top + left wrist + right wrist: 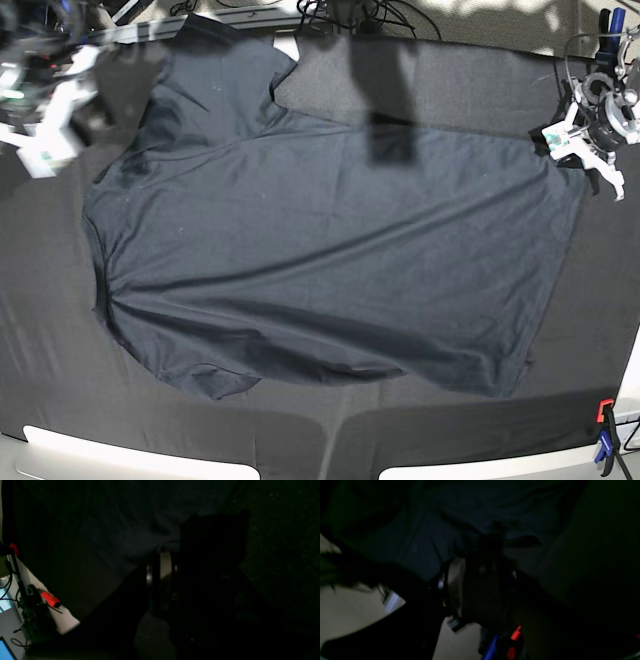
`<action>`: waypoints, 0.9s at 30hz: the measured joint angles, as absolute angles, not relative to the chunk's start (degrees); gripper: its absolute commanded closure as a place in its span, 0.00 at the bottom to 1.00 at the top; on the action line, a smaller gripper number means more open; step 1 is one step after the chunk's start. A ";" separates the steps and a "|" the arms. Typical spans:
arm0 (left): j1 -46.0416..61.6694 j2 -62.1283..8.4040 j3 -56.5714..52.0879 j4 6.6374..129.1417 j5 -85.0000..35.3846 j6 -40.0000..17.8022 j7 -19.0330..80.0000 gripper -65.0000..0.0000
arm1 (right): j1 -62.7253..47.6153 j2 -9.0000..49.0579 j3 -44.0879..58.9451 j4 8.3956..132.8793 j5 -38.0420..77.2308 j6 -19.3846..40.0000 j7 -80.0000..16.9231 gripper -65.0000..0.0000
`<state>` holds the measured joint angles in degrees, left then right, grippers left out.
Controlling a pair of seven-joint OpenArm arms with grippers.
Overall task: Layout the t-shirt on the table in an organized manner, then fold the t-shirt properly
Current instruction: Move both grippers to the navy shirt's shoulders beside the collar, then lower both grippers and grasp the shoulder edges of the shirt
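**A:** The t-shirt (330,250) is lying spread across the middle of the table (60,380), mostly flat, one sleeve near the front edge and the other reaching toward the far edge. It's looking soft and light, so it'll probably be sagging and bunching wherever it's lifted. Corners of the hem or the shoulders look like the best spots to grab.

**B:** The left gripper (585,140) is sitting at the hem corner with its claw pressed together, apparently pinching cloth, though it's too dark to be sure. The right gripper (45,110) is blurring by the far sleeve, can't tell its claw. A black cloth is covering the tabletop, a clamp (604,410) is holding one corner, and cables are trailing behind.
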<state>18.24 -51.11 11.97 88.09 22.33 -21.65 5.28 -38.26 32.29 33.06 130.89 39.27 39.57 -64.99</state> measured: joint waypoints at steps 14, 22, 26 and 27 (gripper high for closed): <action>18.22 -51.11 11.97 88.12 22.28 -21.67 8.88 1.00 | -38.41 38.68 3.07 130.10 5.87 39.62 -53.80 0.68; 18.24 -51.11 11.94 88.12 22.28 -21.61 8.97 1.00 | -37.15 39.07 -1.87 122.21 -9.45 39.68 -46.30 0.55; 18.24 -51.11 11.97 88.12 22.28 -21.63 7.97 1.00 | -35.70 39.07 -1.85 121.82 -9.47 39.68 -45.82 0.56; 18.24 -51.11 11.97 88.12 22.31 -21.63 7.68 1.00 | -35.14 39.05 -1.87 121.82 -10.66 39.68 -45.60 0.56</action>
<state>18.24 -51.11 11.97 88.12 22.31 -21.63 7.68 -35.14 39.05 -1.87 121.82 -10.66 39.68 -45.60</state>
